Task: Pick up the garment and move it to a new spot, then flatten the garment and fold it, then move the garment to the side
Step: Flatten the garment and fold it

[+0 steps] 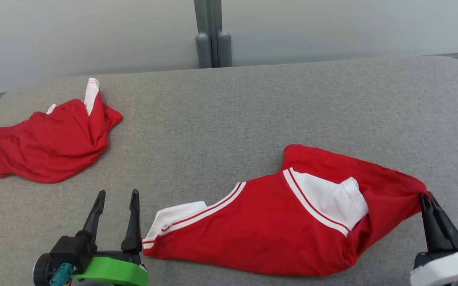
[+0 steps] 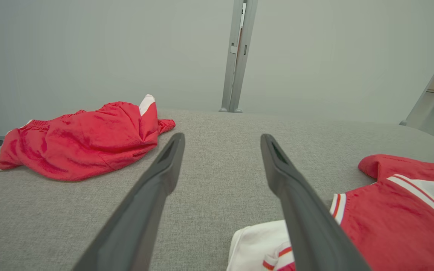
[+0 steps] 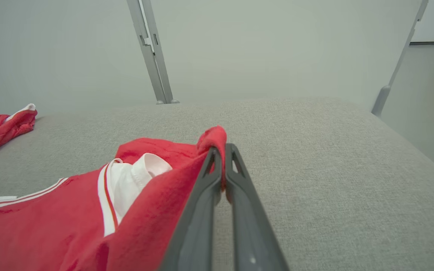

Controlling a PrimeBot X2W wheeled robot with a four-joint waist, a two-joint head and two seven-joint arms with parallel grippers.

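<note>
Your garment [image 1: 276, 230] is bright red, with white panels edged in white-and-red stripes. The second garment [image 1: 50, 147] is the same red, with thin white edging and one white strip. The table [image 1: 253, 103] cover is a flecked mid-grey weave. Your left gripper [image 1: 118, 192] is black, with a lime-green part and a teal plug at its base; your right gripper [image 1: 426, 195] is black on a white shell. The wall [image 1: 332, 28] is pale grey-green, its post [image 1: 212, 35] darker grey.

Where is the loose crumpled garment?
Head view: the crumpled garment lies far left on the cushion, beyond the open left gripper, apart from the shirt the right gripper pinches.
</note>
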